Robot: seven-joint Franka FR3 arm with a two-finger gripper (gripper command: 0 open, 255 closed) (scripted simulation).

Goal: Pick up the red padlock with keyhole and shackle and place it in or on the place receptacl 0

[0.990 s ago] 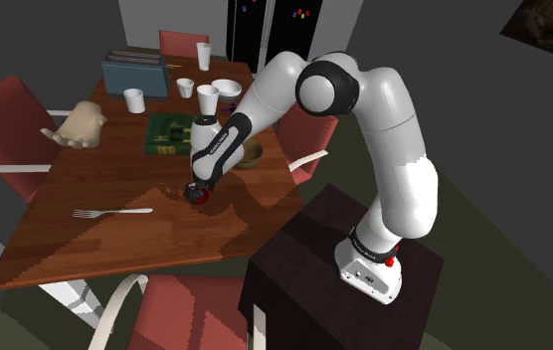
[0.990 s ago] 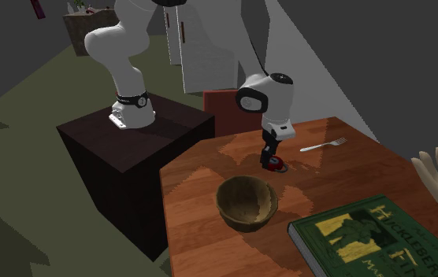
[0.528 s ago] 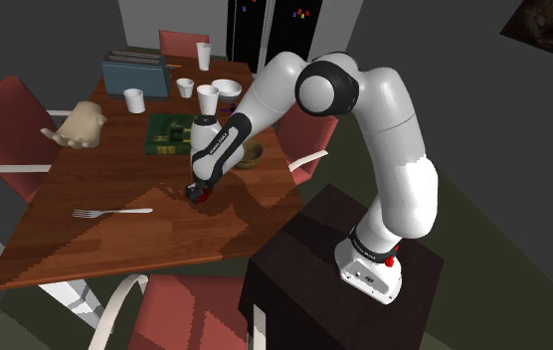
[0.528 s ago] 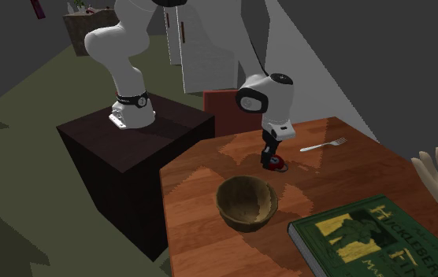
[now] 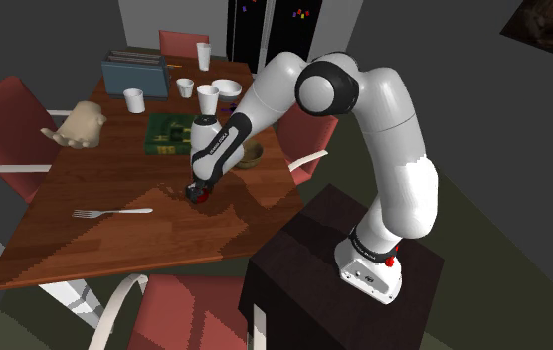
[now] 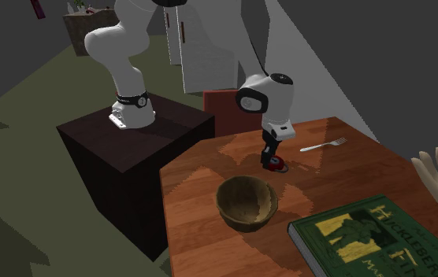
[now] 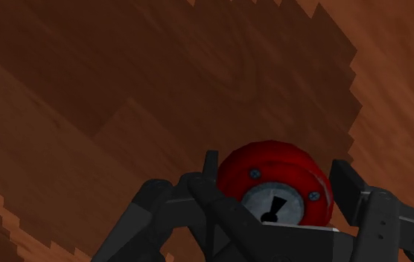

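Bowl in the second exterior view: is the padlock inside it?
No, the red padlock sits on the table at the gripper, apart from the bowl.

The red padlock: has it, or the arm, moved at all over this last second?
Nothing visibly changed. The end effector is down at the red padlock on the wooden table, with its fingers against the lock's two sides. The bowl, green book and fork lie where they were.
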